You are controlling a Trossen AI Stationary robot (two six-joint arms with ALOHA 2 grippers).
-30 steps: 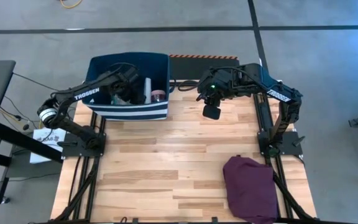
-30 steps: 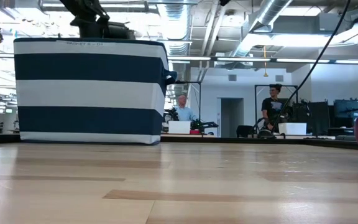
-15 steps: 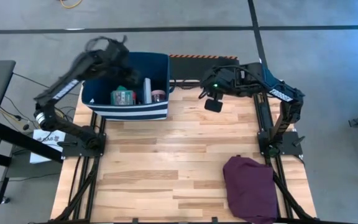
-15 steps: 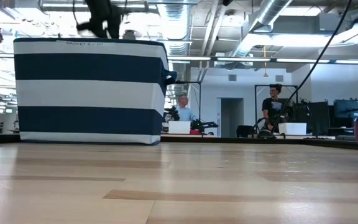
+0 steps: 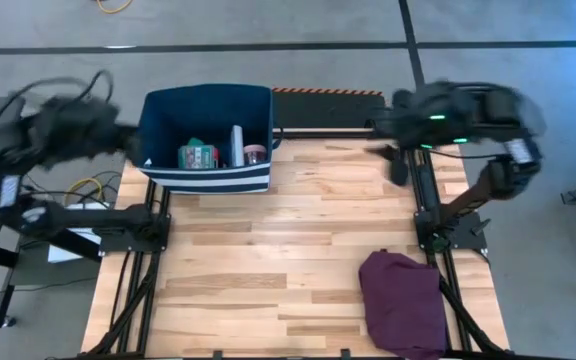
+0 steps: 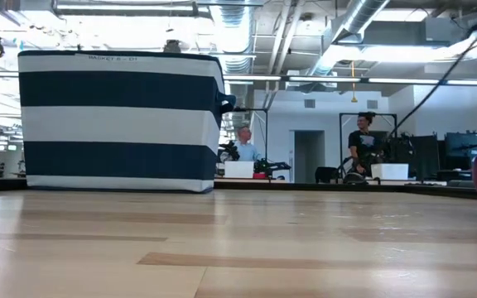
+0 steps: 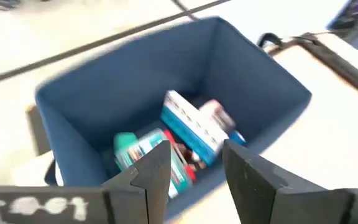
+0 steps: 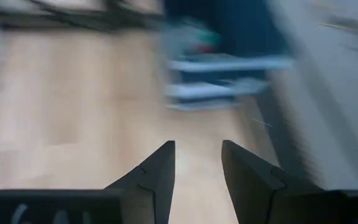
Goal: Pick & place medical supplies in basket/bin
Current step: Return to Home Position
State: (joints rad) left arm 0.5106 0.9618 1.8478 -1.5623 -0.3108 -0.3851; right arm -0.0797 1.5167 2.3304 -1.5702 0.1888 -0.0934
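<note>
One bin (image 5: 208, 181); one purple cloth (image 5: 400, 300); two people: person (image 6: 243, 142), second person (image 6: 363, 137).

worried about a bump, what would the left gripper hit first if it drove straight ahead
Probably the white-and-blue box lying among the supplies in the blue bin: the open left gripper points into it. Depth is unclear.

Wooden table (image 5: 268, 250) bears striped bin (image 5: 208, 181), purple cloth (image 5: 403, 300).

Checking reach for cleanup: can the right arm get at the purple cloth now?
Probably yes. The purple cloth lies uncovered on the table beside that arm's base; the right gripper is partly shut and empty.
</note>
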